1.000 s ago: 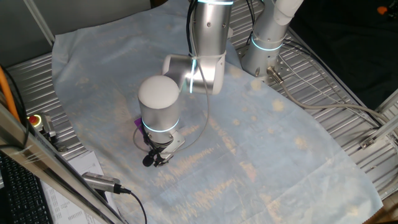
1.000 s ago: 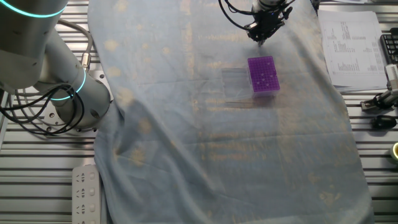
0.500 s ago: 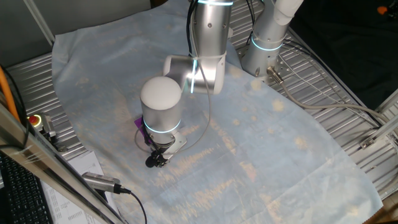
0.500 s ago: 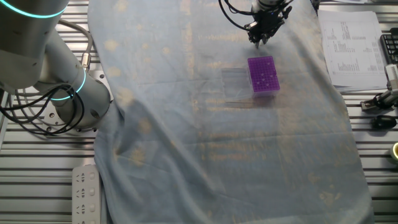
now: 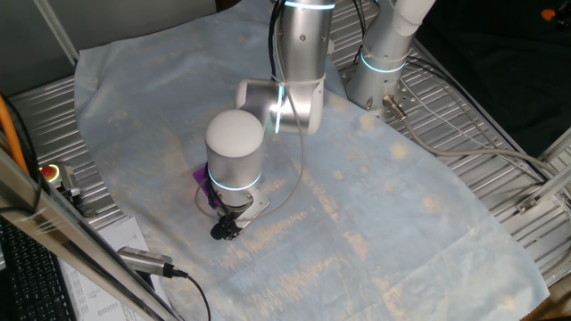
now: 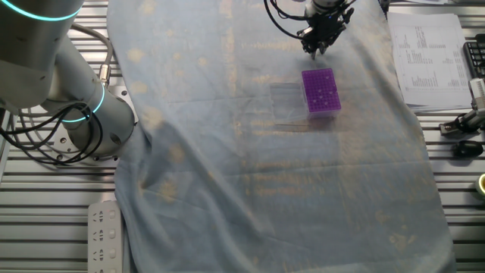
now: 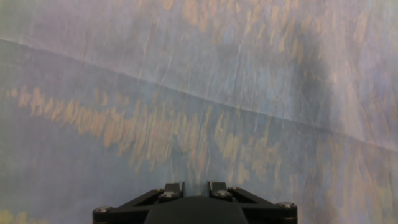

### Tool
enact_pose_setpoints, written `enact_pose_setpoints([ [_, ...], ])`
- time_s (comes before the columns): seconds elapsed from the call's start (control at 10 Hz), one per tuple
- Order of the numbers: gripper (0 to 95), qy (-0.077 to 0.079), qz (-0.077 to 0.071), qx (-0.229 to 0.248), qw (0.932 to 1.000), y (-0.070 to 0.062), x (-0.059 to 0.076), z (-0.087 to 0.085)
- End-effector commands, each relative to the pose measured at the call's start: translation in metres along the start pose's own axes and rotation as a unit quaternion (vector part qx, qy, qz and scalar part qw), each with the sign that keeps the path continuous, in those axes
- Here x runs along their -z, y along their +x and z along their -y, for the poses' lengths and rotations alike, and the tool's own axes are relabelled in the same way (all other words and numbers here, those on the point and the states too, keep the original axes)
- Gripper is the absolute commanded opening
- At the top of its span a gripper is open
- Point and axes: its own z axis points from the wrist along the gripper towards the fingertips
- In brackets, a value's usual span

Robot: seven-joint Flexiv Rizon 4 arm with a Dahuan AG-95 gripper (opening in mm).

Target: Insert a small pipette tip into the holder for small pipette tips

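Observation:
The holder for small pipette tips is a flat purple block with a grid of pale holes, lying on the pale cloth. In one fixed view only its purple corner shows behind the arm's wrist. My gripper hangs just beyond the holder's far end, apart from it, and its two fingertips stand slightly apart. It also shows as a dark shape low over the cloth. In the hand view only the finger bases show, close together over bare cloth. No pipette tip can be made out.
The robot's base stands at the cloth's far edge with cables on the metal table. A second arm's base sits left of the cloth. Papers and small tools lie to the right.
The wrist and gripper have hardly moved. The holder has not moved.

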Motion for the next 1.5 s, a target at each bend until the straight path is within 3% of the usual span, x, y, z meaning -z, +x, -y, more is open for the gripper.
enact_pose_setpoints([
  [0.1, 19.0, -0.001, 0.001, 0.004, 1.0, 0.0, -0.001, 0.0],
  [0.2, 0.0, -0.001, 0.0, 0.005, 1.0, 0.0, -0.001, 0.0],
  [0.7, 0.0, -0.004, -0.001, 0.006, 1.0, 0.0, -0.003, 0.0],
  [1.1, 0.0, -0.011, 0.002, -0.002, 0.9999, 0.0, 0.017, 0.003],
  [1.3, 0.0, -0.013, -0.002, -0.004, 0.9999, 0.0, 0.024, 0.003],
  [1.4, 0.0, -0.015, -0.011, 0.001, 0.9998, 0.002, 0.029, 0.004],
  [1.5, 0.0, -0.017, -0.015, 0.006, 0.9997, 0.009, 0.033, 0.004],
])
